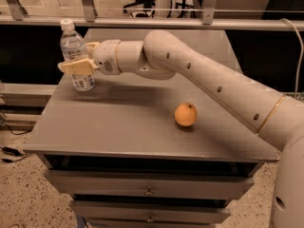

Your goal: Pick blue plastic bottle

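Note:
The blue plastic bottle (75,51), clear and ribbed with a white cap and a pale label, stands upright at the far left corner of the grey table (123,127). My gripper (76,56) reaches in from the right at the bottle's mid-height. Its near finger (76,66) lies across the bottle's front and the far finger (90,45) sits behind it, and the fingers are closing on the bottle. The bottle's base rests on the table.
An orange (185,114) lies on the table's right half, under my arm (204,80). The table top sits on a drawer cabinet (149,191). A metal railing (190,23) runs behind the table. The table's left edge is close to the bottle.

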`<state>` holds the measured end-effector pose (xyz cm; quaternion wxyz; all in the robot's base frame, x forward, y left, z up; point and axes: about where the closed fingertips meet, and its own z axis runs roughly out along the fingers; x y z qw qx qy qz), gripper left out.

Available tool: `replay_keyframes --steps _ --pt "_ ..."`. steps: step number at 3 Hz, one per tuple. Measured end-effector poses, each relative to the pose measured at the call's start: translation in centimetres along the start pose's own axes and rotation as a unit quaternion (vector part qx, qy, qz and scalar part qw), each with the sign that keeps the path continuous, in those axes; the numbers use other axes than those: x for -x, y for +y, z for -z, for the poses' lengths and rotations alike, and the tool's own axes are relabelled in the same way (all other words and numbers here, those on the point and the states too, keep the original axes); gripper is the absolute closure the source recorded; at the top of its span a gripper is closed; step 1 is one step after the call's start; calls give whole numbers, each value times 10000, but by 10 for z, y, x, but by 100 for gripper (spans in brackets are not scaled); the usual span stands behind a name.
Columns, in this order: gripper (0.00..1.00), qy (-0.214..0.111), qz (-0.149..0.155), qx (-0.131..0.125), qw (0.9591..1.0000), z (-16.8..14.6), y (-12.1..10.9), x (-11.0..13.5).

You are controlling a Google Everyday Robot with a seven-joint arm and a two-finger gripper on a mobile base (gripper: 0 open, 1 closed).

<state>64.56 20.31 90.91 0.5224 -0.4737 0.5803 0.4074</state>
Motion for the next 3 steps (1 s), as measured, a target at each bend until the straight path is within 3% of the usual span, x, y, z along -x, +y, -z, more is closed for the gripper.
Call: replay_keyframes --steps 1,2,3 --pt "84 -90 61 -89 9999 11 -1 8" --pt "100 -281 183 -389 9987 47 -2 29" --pt "100 -295 167 -429 9985 52 -2 29"
